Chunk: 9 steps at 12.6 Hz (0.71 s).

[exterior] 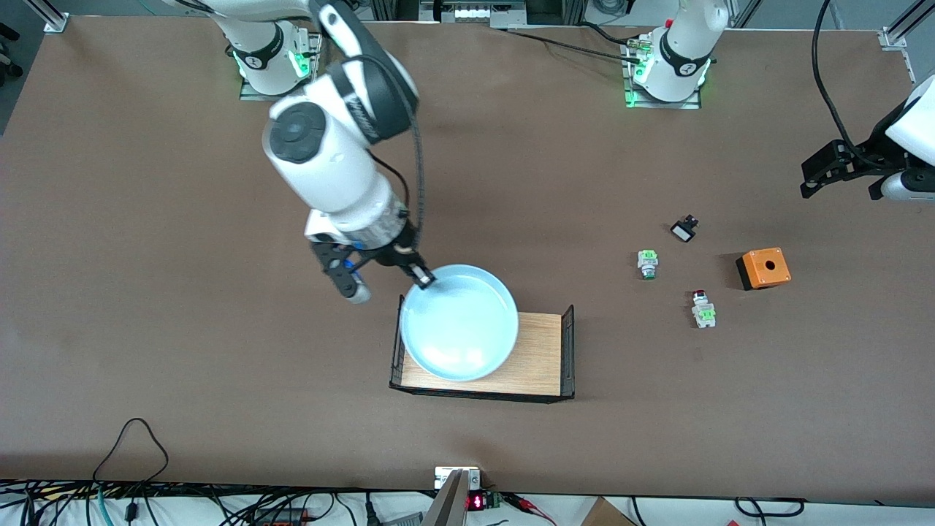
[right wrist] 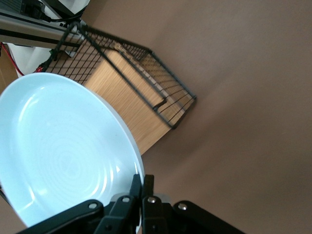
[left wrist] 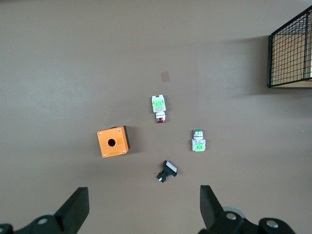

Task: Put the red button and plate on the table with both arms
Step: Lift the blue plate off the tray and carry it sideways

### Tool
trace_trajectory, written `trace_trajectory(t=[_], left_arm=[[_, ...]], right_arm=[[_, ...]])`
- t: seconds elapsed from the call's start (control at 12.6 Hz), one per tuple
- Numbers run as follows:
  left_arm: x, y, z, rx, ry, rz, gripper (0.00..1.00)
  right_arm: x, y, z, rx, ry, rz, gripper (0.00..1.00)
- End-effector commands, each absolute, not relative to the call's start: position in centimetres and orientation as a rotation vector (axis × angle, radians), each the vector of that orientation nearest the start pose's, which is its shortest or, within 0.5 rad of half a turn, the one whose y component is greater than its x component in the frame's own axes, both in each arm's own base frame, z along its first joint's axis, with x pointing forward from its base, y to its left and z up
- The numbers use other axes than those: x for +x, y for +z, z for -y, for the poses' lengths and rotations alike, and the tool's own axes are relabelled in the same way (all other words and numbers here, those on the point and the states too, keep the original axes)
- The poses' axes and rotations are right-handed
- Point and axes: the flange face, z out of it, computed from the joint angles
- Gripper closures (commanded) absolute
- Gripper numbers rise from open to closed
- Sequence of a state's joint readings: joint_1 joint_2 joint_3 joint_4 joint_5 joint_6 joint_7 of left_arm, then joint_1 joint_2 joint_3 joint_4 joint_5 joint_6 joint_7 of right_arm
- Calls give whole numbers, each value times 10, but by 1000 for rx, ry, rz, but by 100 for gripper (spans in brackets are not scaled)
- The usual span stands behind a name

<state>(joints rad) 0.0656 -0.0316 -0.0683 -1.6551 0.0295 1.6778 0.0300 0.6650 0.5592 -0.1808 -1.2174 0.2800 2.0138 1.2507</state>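
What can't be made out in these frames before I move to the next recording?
- Front view: whether the plate rests on the wooden tray or hangs above it; the right gripper pinches its rim.
- Right wrist view: the plate's underside and part of its rim, cut off by the edge.
- Front view: the left gripper has its arm cut off by the edge.
- Red button: too small for detail.

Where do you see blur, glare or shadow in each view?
Front view: the right arm's elbow looks motion-blurred, and the plate shows soft glare. Left wrist view: even light, with a short shadow beside the orange box. Right wrist view: bright reflections streak the plate.
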Motion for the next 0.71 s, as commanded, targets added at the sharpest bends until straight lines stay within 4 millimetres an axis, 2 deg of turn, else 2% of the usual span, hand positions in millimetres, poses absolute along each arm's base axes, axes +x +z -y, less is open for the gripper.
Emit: trace_trajectory(t=[0.0, 0.16, 0.63], left_arm=[[555, 617, 1, -3098, -77, -73, 0], [554, 619, -1, -3097, -82, -87, 0], [555, 631, 0, -3091, -117, -86, 0]], right_arm=[[626, 506, -343, -2682, 36, -998, 100], [626, 516, -309, -2702, 39, -944, 100], [624, 504, -206, -2851, 178, -626, 100]])
